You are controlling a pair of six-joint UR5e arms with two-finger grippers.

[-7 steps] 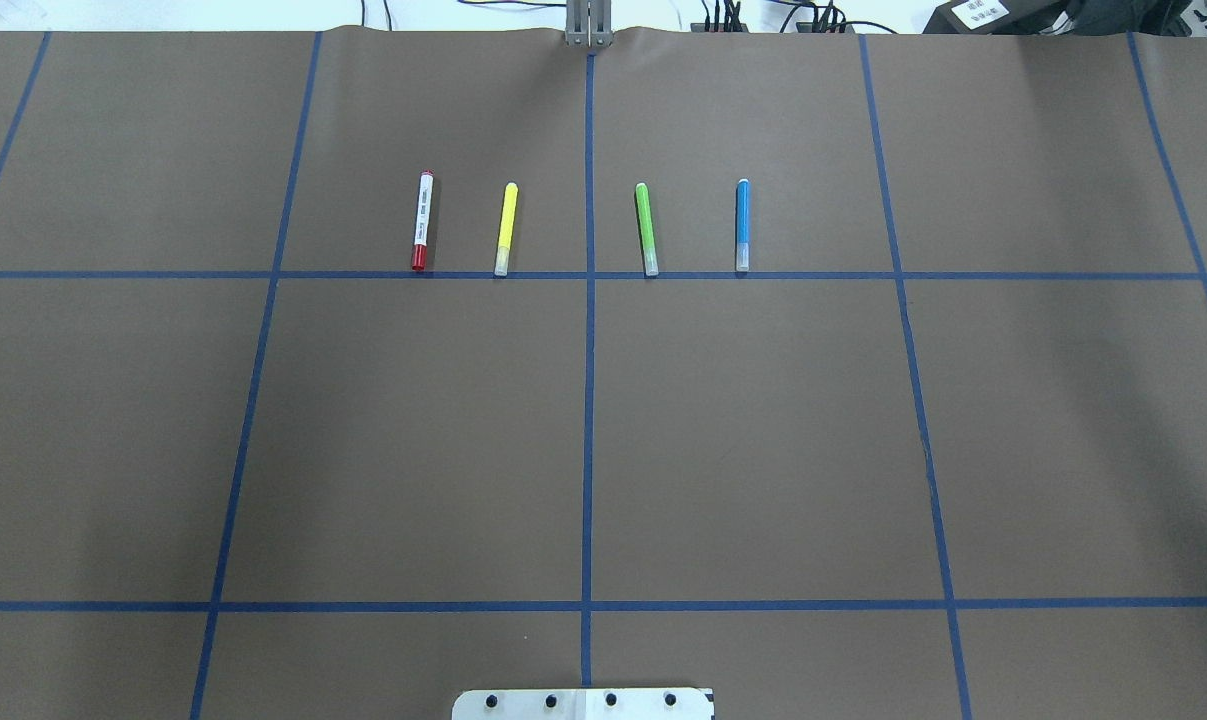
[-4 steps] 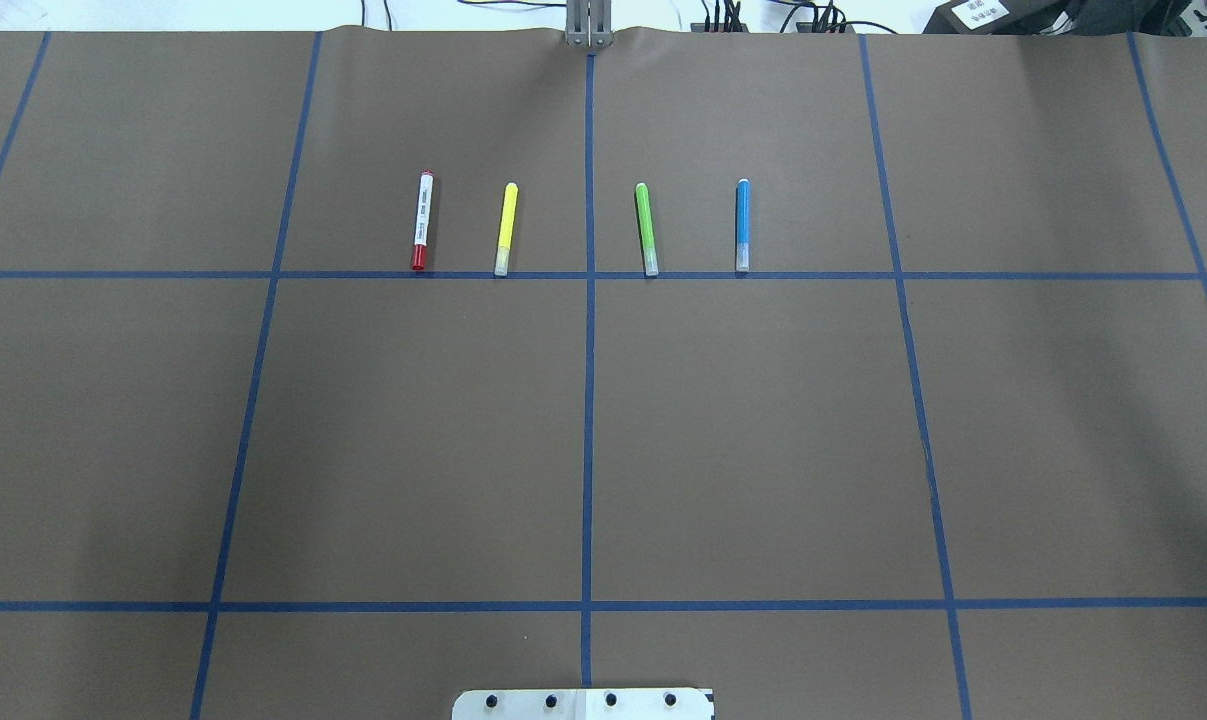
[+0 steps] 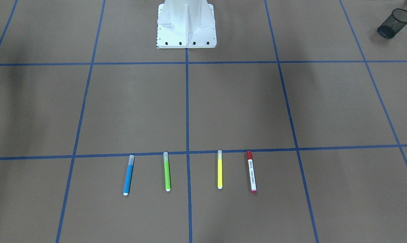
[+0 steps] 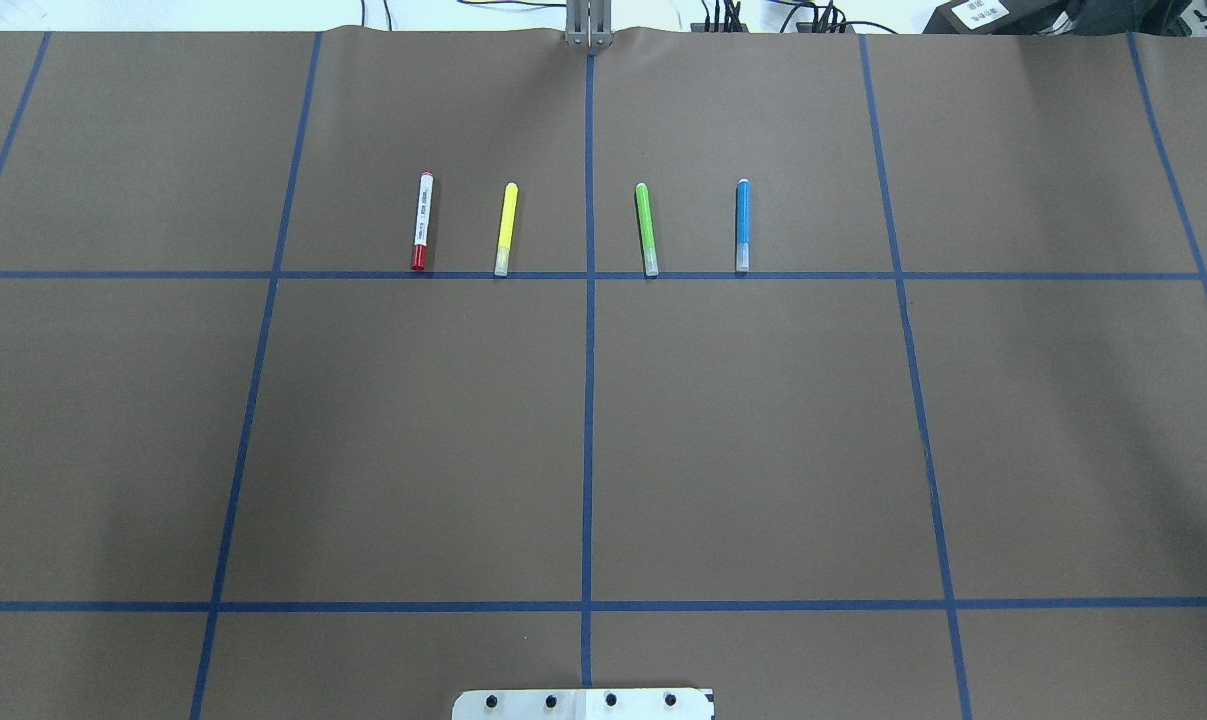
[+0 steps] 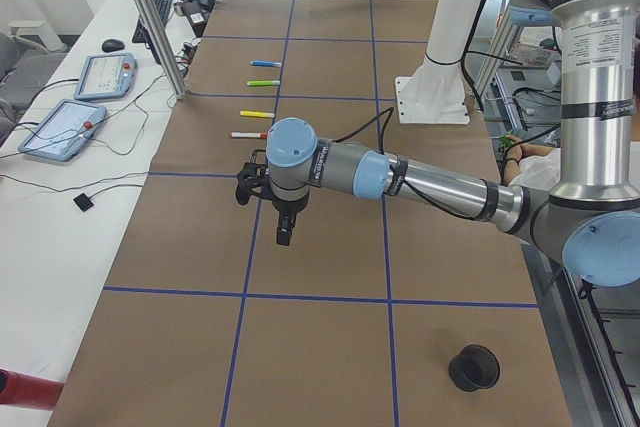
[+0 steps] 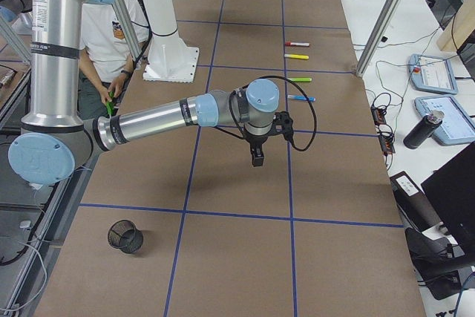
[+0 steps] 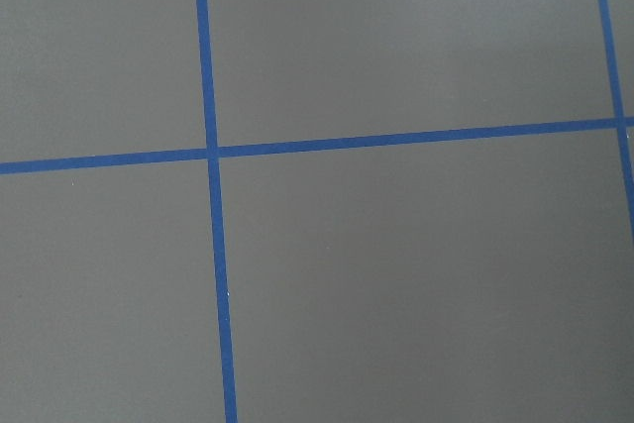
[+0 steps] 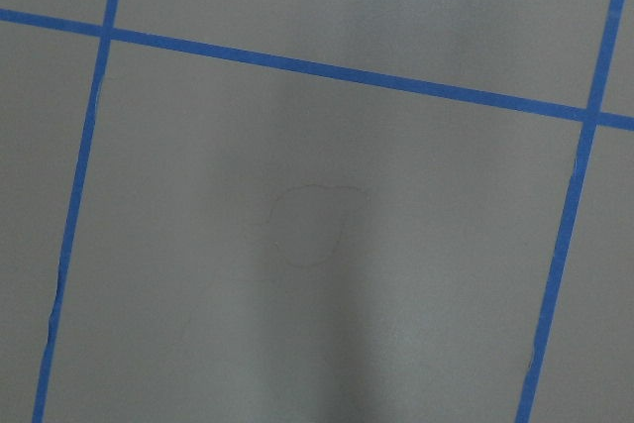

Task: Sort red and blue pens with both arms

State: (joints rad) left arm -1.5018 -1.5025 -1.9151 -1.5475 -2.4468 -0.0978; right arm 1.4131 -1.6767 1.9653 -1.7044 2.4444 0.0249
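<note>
Overhead exterior puts the red pen [image 4: 421,234] and blue pen [image 4: 742,226] at opposite ends of the row on the counter [image 4: 763,450], so steer the left end effector [image 5: 284,237] to red, the right end effector [image 6: 257,159] to blue, square across each barrel; whether either is released, you cannot tell.

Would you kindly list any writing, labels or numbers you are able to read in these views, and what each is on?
Nothing can be read for certain.
red pen: print along the white barrel, too small to read.
black box: white label, blurred.
person's shirt: dark print, too small to read.
</note>
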